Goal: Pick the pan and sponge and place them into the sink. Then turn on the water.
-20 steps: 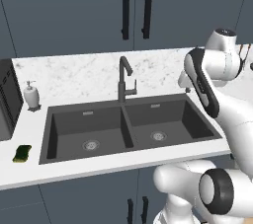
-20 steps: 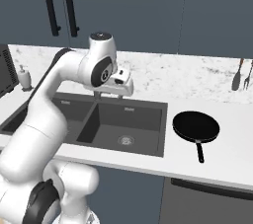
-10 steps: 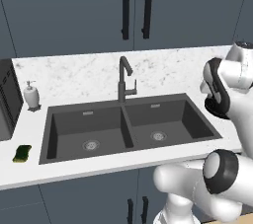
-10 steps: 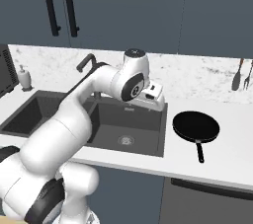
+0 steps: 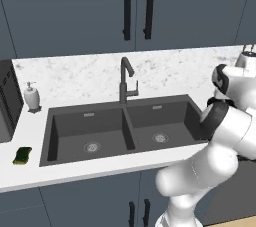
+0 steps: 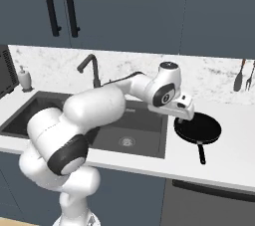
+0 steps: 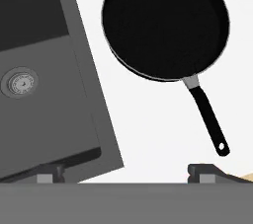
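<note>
The round black pan (image 6: 199,129) lies on the white counter to the right of the sink (image 6: 144,135), its thin handle pointing toward the counter's front edge. My gripper (image 6: 182,116) hangs high above the sink's front right corner. In the hand view the pan (image 7: 165,23) lies ahead, with the sink's right basin (image 7: 49,50) to its left. My gripper (image 7: 127,173) is open; its fingertips (image 7: 205,171) stand wide apart with bare counter between them. The yellow and green sponge (image 5: 22,155) rests on the counter left of the sink (image 5: 150,121). No water runs from the dark faucet (image 5: 125,78).
A white soap dispenser (image 5: 32,96) stands at the back left beside a dark appliance (image 5: 7,103). Utensils (image 6: 241,75) hang on the wall at the far right. Dark cabinets with black handles (image 5: 136,6) run above the counter.
The arm has swung right from over the sink's right basin to high above the sink's front right corner. The jaws stayed wide open. Pan and sponge have not moved.
</note>
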### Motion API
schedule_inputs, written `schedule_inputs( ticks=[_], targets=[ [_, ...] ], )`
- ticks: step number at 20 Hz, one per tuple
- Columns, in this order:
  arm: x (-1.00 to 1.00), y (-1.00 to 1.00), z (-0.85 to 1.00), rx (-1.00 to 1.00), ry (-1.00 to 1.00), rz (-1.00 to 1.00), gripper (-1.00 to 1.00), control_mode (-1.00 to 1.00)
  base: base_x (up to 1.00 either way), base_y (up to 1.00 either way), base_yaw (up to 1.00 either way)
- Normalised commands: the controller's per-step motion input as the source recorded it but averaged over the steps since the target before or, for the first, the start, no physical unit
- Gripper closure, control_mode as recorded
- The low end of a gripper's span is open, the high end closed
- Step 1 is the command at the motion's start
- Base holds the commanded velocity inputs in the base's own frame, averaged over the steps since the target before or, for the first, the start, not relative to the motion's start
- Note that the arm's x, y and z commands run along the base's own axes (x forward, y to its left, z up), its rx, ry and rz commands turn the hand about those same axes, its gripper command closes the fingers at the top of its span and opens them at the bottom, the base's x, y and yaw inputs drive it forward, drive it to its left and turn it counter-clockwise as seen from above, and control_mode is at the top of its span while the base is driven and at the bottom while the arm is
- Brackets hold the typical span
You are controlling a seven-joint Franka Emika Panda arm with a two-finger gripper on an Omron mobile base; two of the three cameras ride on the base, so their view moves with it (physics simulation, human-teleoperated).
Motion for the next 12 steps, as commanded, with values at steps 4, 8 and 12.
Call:
schedule_inputs(
  ticks=[4, 8, 12],
  targets=[
    [0.21, -0.82, -0.24, 0.0, 0.15, -0.06, -1.0, -1.0, 0.0, 0.0, 0.0],
    [0.0, -0.4, -0.14, -0.01, 0.12, 0.0, -1.0, -1.0, 0.0, 0.0, 0.0],
    [0.0, -0.18, -0.1, 0.0, 0.02, 0.0, -1.0, -1.0, 0.0, 0.0, 0.0]
  ],
)
